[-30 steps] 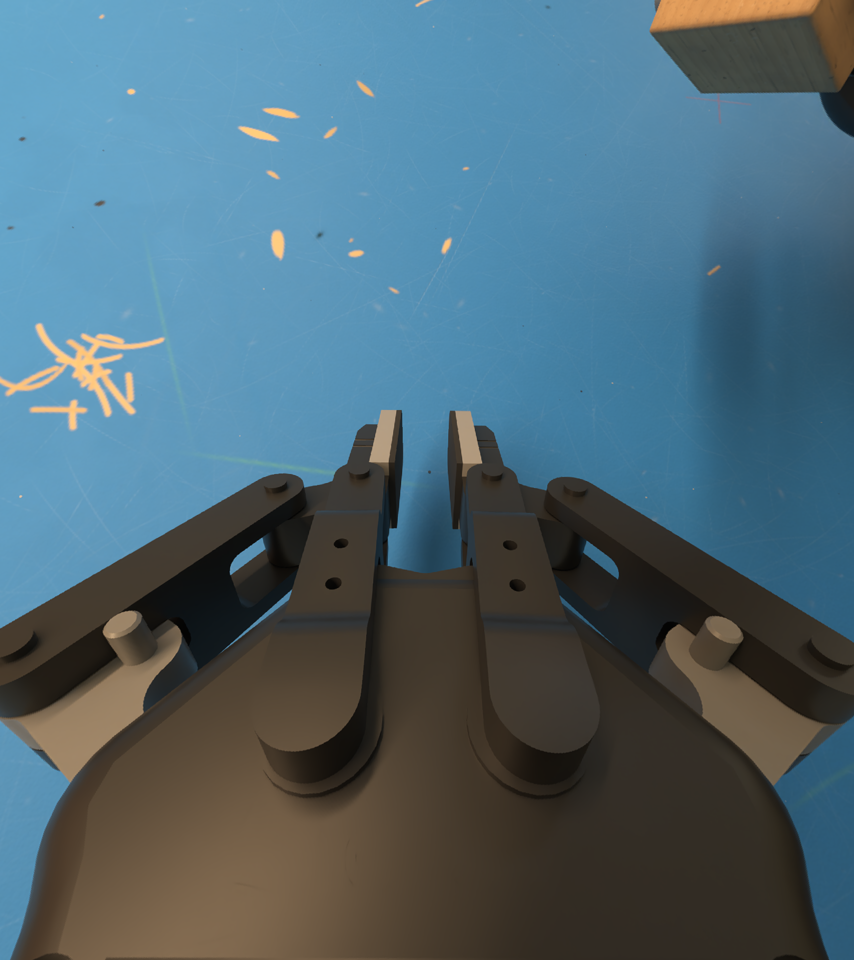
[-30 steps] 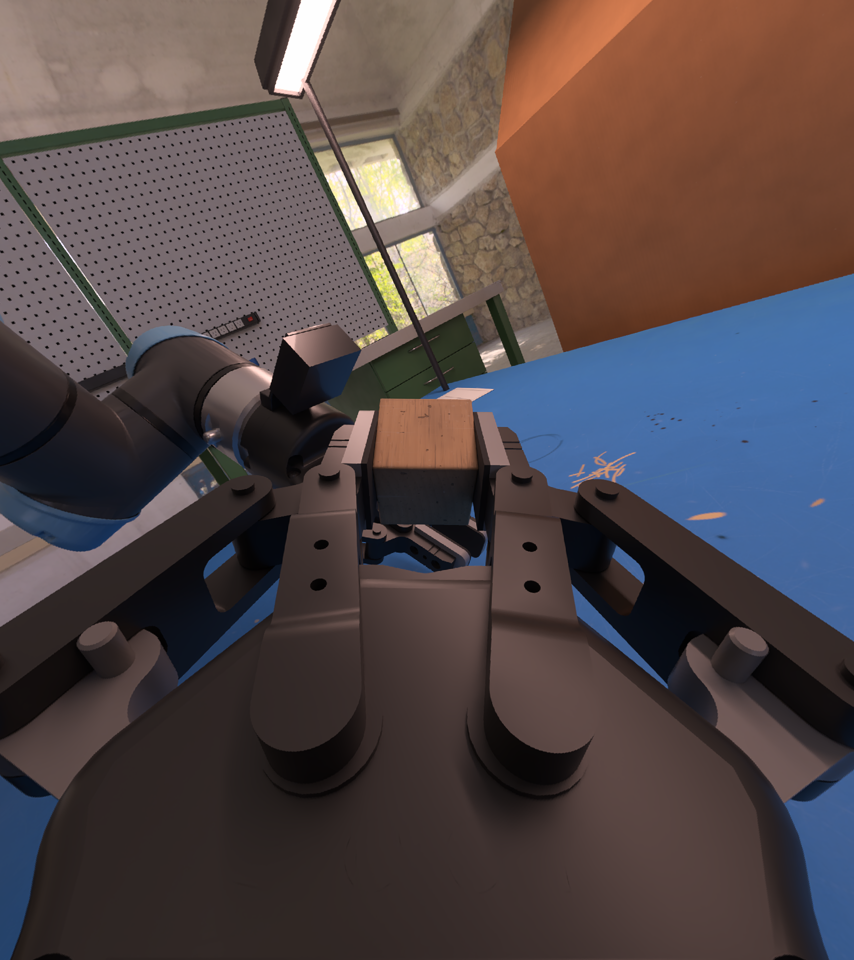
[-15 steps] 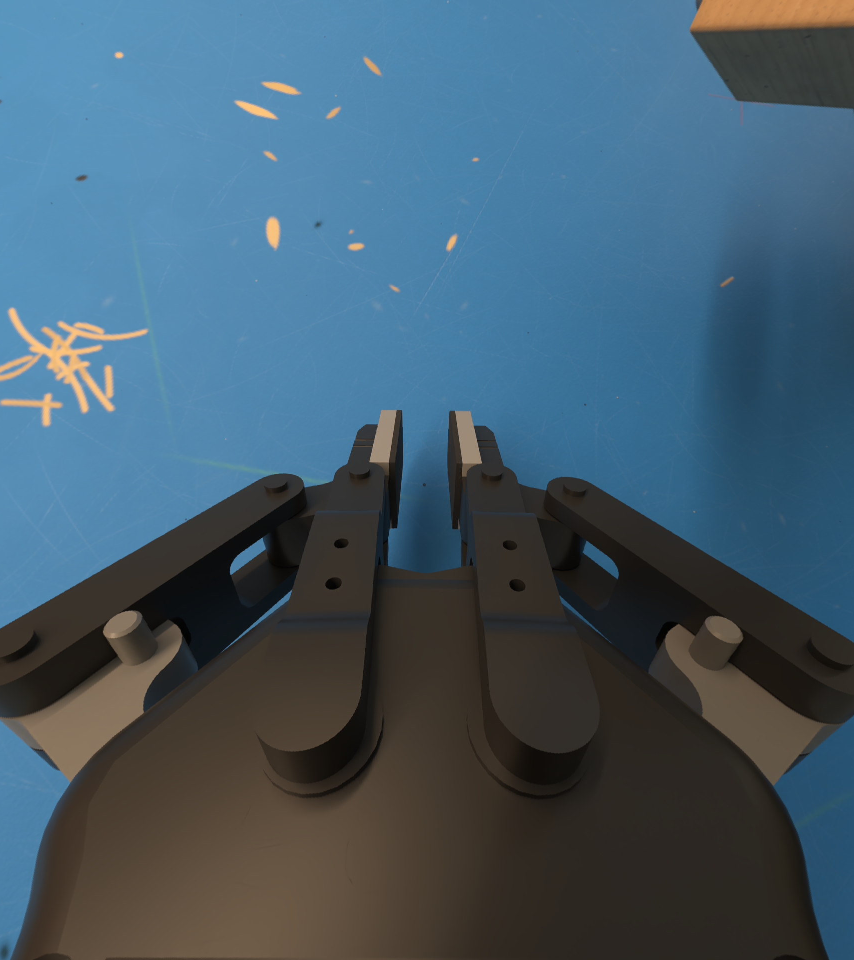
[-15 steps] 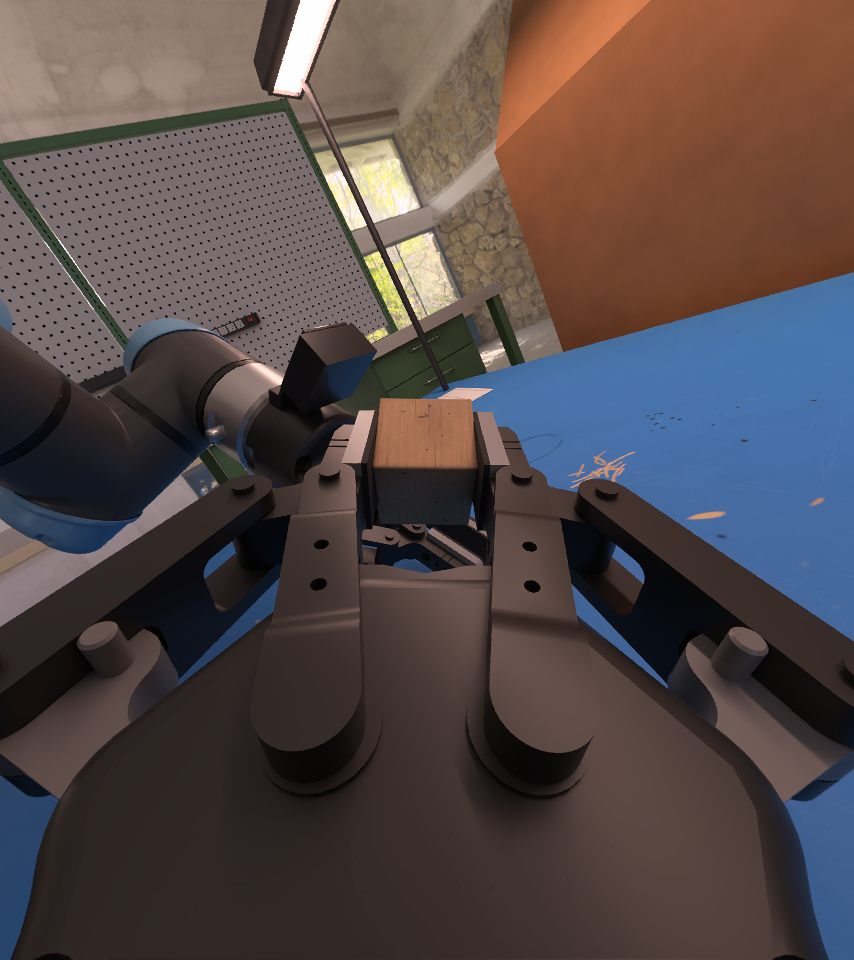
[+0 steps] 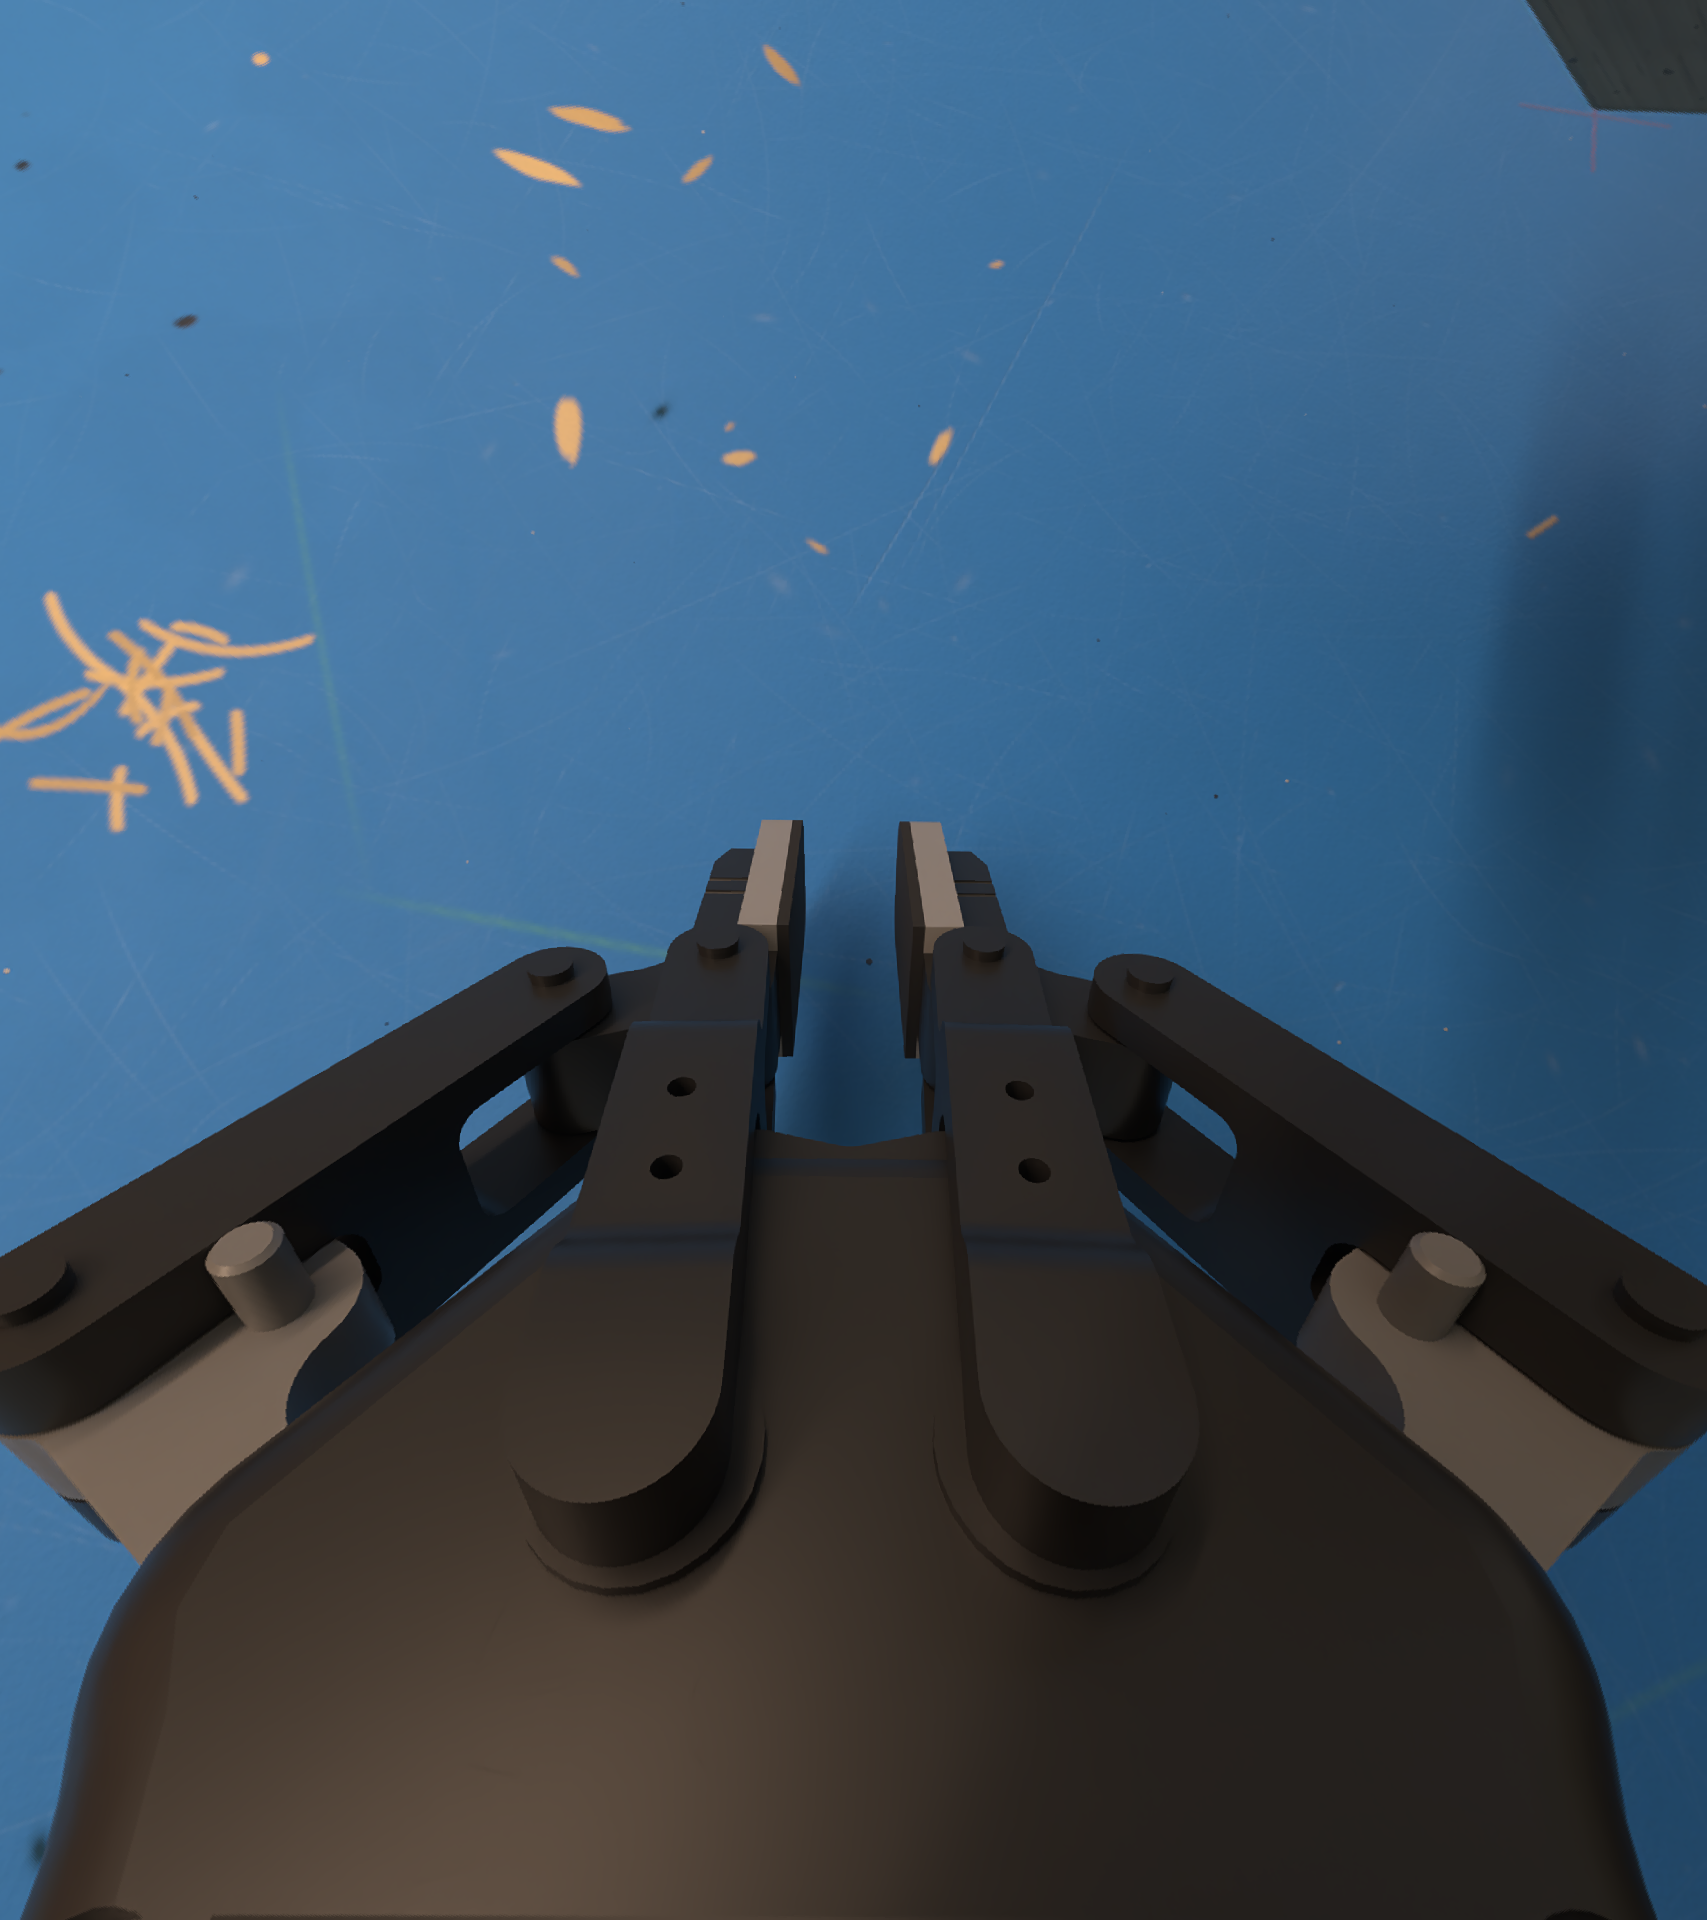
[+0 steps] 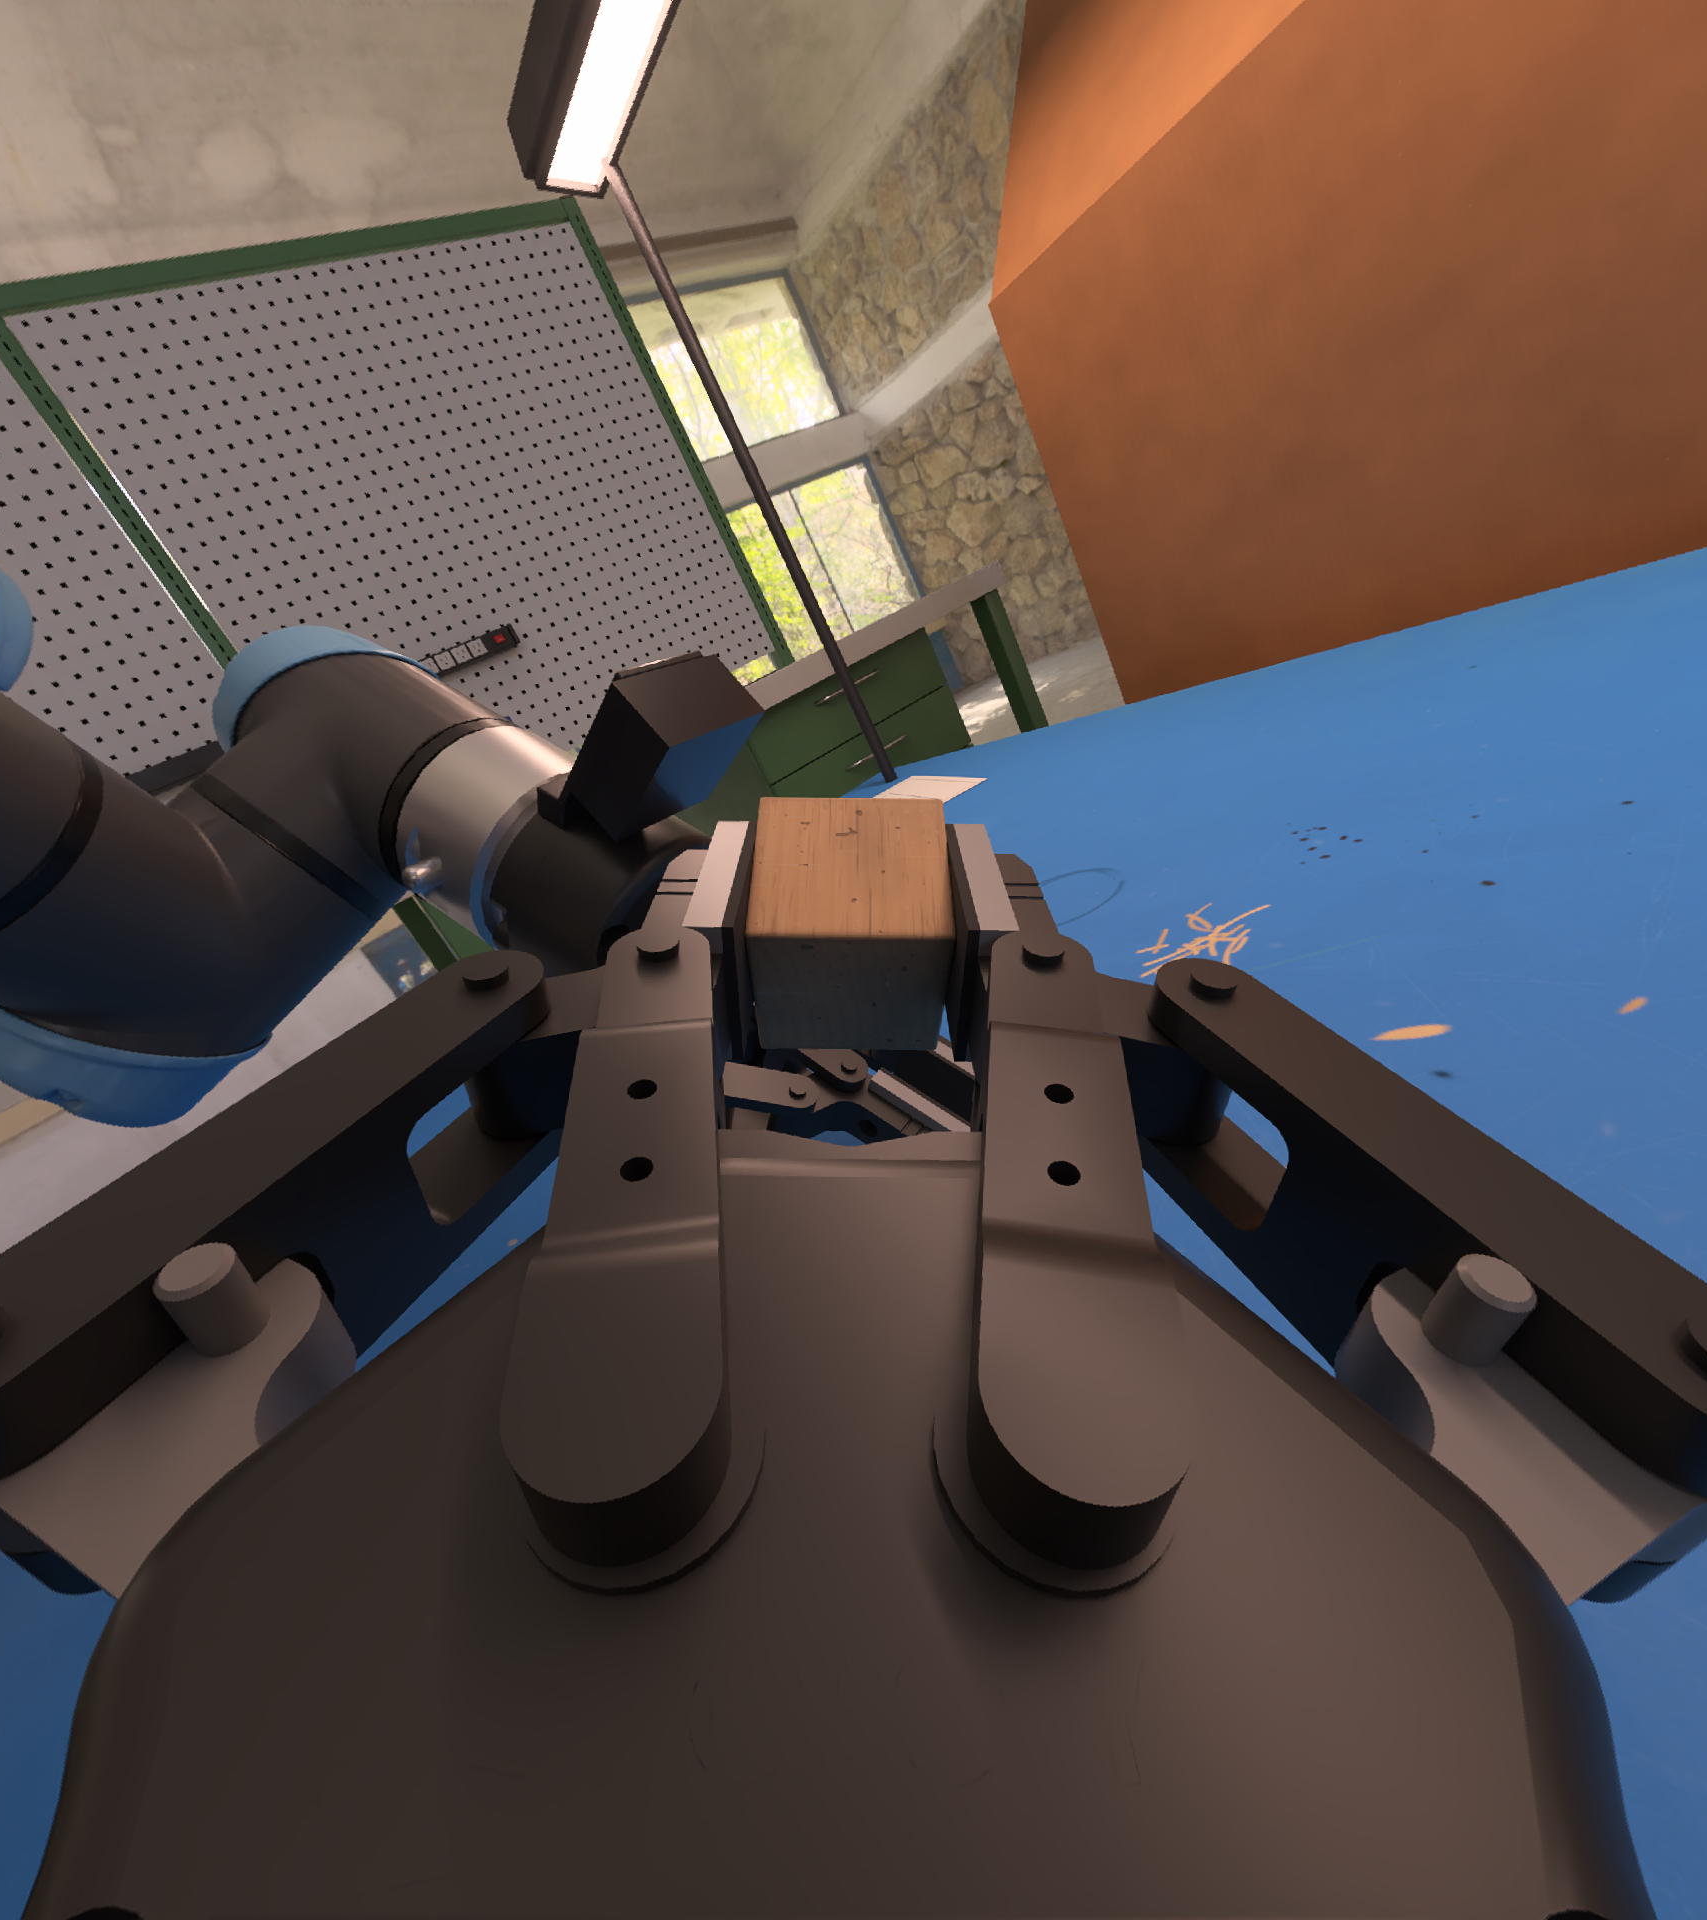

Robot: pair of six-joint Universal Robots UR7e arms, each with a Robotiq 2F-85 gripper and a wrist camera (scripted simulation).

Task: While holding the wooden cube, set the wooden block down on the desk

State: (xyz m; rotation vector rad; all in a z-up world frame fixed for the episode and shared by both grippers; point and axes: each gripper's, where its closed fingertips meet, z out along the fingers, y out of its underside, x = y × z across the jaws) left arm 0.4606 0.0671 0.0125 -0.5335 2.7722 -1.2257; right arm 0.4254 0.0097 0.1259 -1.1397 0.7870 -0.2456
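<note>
**Wooden cube clamped in right gripper; left gripper empty above desk**

The wooden cube sits between the two fingers of the right gripper, near the fingertips. Both pads press flat against opposite side faces of the cube, so the jaws are clamped on it. The cube's tan top face and its grey near face are visible; it is clear of the blue desk.

Directly behind the cube, the left arm reaches in from the left side of the right wrist view. Parts of its gripper linkage show just below the cube. Whether they touch the cube cannot be told.

The left gripper points down at the desk. Its fingers stand slightly apart, with a narrow gap between the pads and nothing held in it.

In the left wrist view, a dark corner of a block-like object shows at the top right edge, well apart from the left fingers. Its identity cannot be confirmed.

Tan wood shavings and scattered chips lie on the desk. A pegboard, an orange wall and a pole lamp stand beyond the desk.
</note>
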